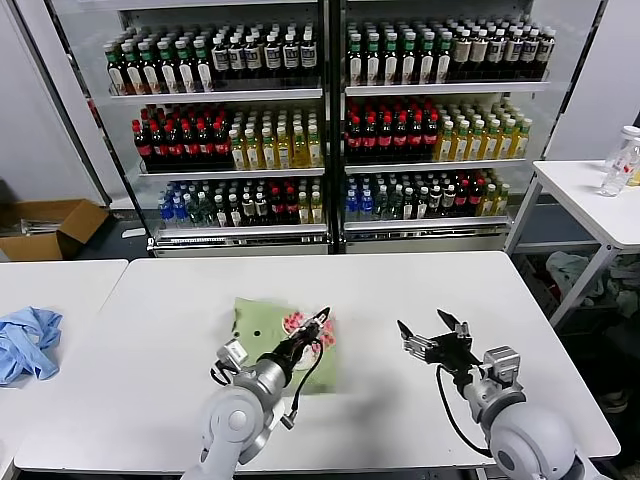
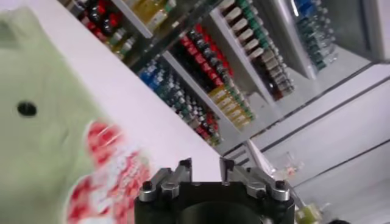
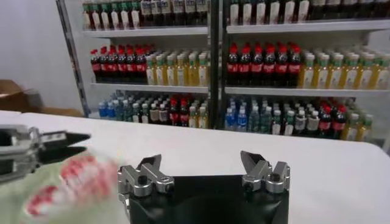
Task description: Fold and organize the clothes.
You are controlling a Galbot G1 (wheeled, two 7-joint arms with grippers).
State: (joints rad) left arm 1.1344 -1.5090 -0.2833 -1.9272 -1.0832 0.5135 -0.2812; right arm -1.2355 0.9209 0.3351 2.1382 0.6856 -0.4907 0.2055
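My parted left gripper (image 1: 322, 318) hovers over the folded light green polo shirt (image 1: 262, 322), right gripper (image 1: 432, 328) wide open nearby, folding seemingly nearly done.

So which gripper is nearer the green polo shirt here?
Left. The left gripper is over the polo shirt at its red-and-white print; the right gripper hangs over bare table beside it, fingers open.

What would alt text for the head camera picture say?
A folded light green polo shirt lies on a white table, the left end effector over its red-and-white print. The right end effector hovers open beside it; drink shelves stand behind.
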